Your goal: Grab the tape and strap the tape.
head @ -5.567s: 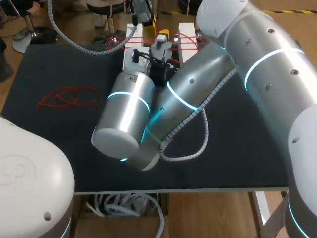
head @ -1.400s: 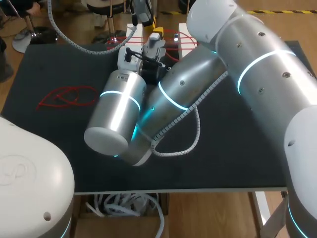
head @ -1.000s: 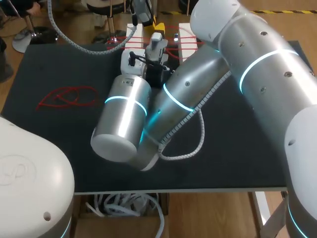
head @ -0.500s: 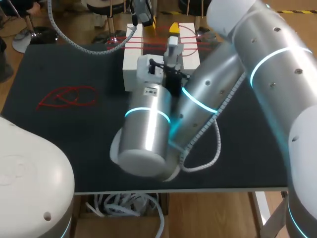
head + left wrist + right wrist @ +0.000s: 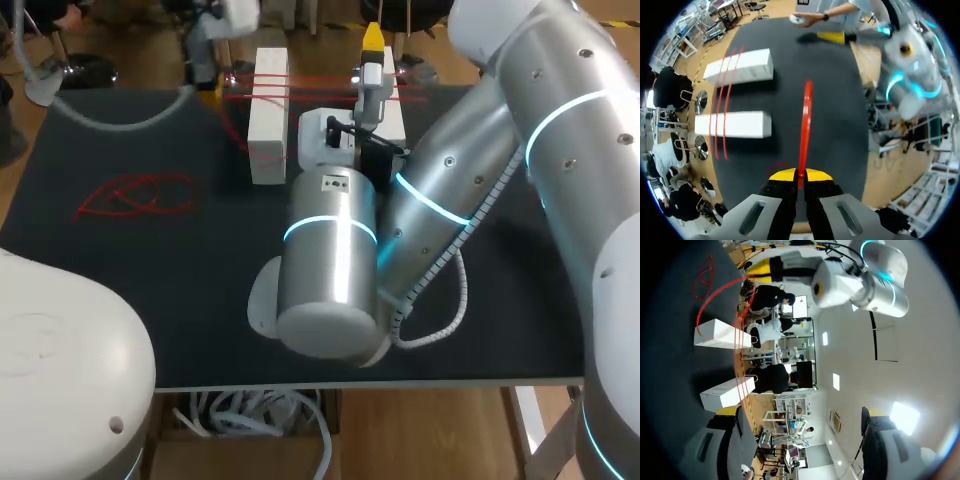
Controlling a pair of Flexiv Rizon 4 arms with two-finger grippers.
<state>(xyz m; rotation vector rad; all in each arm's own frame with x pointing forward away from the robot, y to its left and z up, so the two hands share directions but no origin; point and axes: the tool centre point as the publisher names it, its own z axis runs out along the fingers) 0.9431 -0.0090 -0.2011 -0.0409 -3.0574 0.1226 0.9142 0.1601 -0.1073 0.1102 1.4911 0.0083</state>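
Observation:
Two white blocks (image 5: 268, 120) (image 5: 392, 112) stand side by side at the table's far middle, with red tape strands (image 5: 310, 92) stretched across both. My left gripper (image 5: 800, 175) is shut on the red tape (image 5: 805, 120), which hangs from it in a loose curve. My right gripper (image 5: 372, 45) hovers over the right block; in the right wrist view its fingers (image 5: 727, 411) stand wide apart with nothing between them. The same view takes in both blocks (image 5: 715, 335) and a tape loop (image 5: 710, 307).
A loose tangle of red tape (image 5: 135, 195) lies on the black table top (image 5: 120, 290) at the left. My right arm's big silver links (image 5: 330, 260) hang over the table's middle and hide much of it.
My right gripper has opened wide and swung rightward, uncovering the left block. My left arm has moved left with the tape, drawing it away from the blocks.

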